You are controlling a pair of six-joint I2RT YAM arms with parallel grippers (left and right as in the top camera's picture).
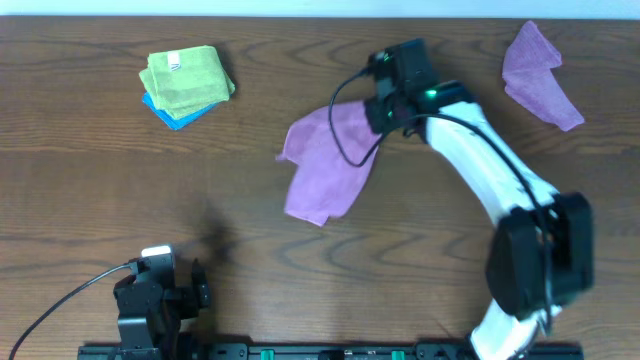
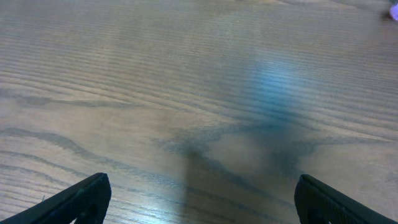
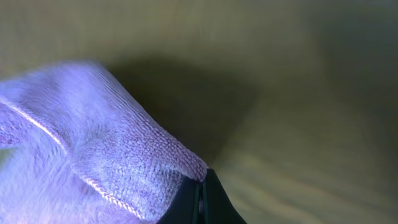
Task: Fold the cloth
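Centrally, the right pincer has its two fingers pressed together on an edge of the cloth, pinching the fabric at its 1 o'clock corner (in the right wrist view the hem runs straight into the closed tips). The cloth lies near the middle of the surface, rumpled and partly doubled over. Its long axis runs from 1 o'clock, at the pinched corner, to 7 o'clock, where the broad free end rests flat. A shorter corner juts toward 9 o'clock.

The left pincer sits at the 7 o'clock edge of the surface with its fingers wide apart, holding nothing, only bare wood grain between them.

A green cloth lies folded on a blue cloth at 10 o'clock. A lavender cloth lies crumpled at 2 o'clock, well apart from the others.
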